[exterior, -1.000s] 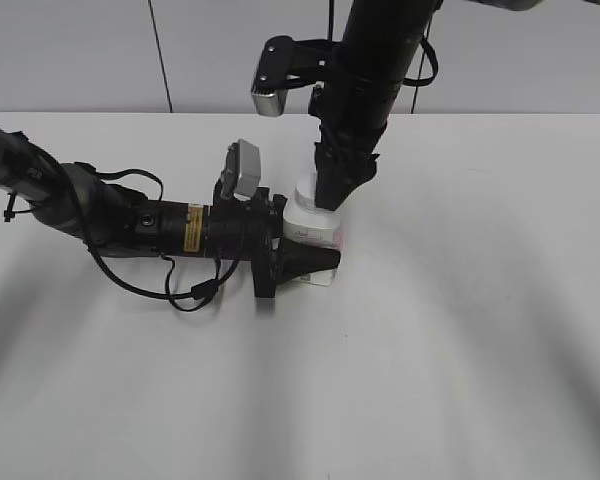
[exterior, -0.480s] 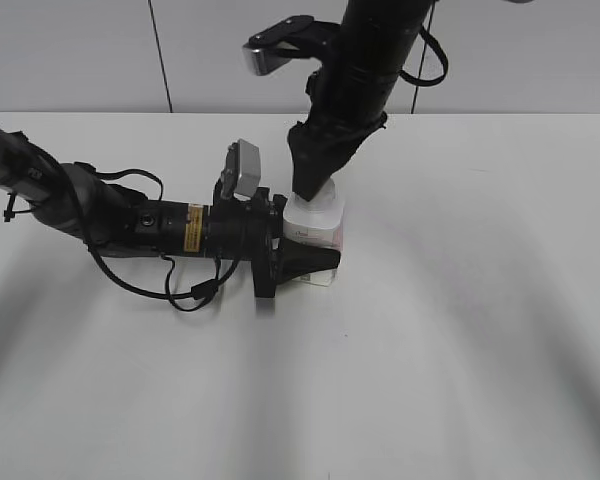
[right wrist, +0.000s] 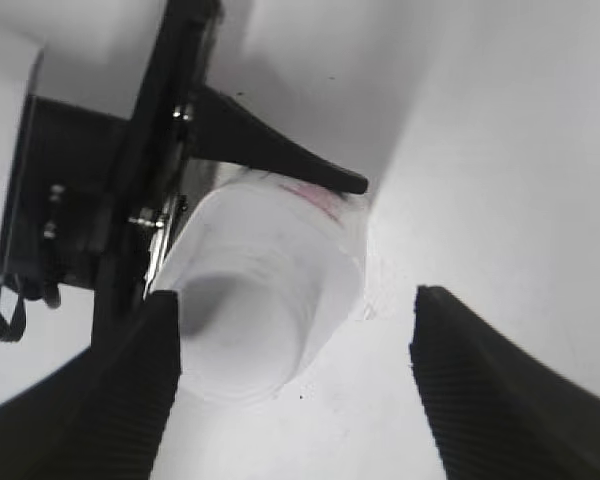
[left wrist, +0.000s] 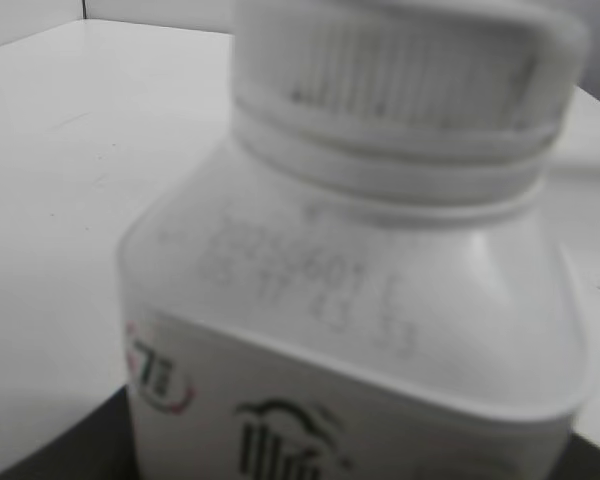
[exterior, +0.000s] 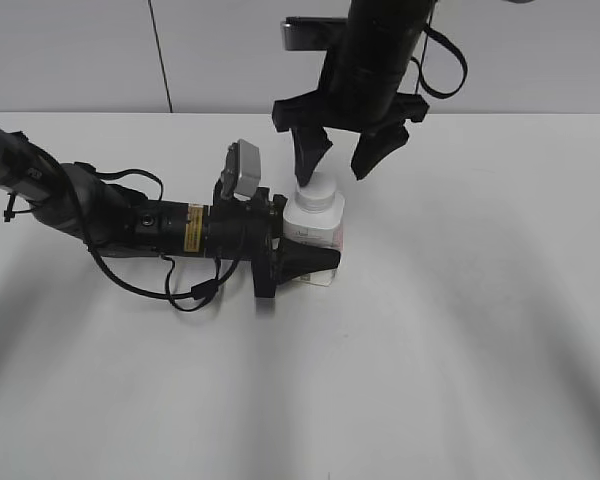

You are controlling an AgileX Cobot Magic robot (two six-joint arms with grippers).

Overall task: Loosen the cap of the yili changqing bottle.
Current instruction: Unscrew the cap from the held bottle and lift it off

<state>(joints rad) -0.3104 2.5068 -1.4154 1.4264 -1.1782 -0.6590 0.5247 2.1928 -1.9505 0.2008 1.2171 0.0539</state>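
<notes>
The yili changqing bottle [left wrist: 360, 330] fills the frame upright, its ribbed white cap [left wrist: 410, 70] on the neck.

Blocked on the left and front of the small squarish white plastic bottle [exterior: 315, 232] by the black left gripper [exterior: 298, 259] clamped around its body. Above the ribbed round white screw cap [exterior: 317, 190], crowded by the spread black fingers [exterior: 308, 158] of the right gripper [exterior: 342, 165]. Bare white tabletop [exterior: 480, 320] to the right and foreground, open for passage.
</notes>
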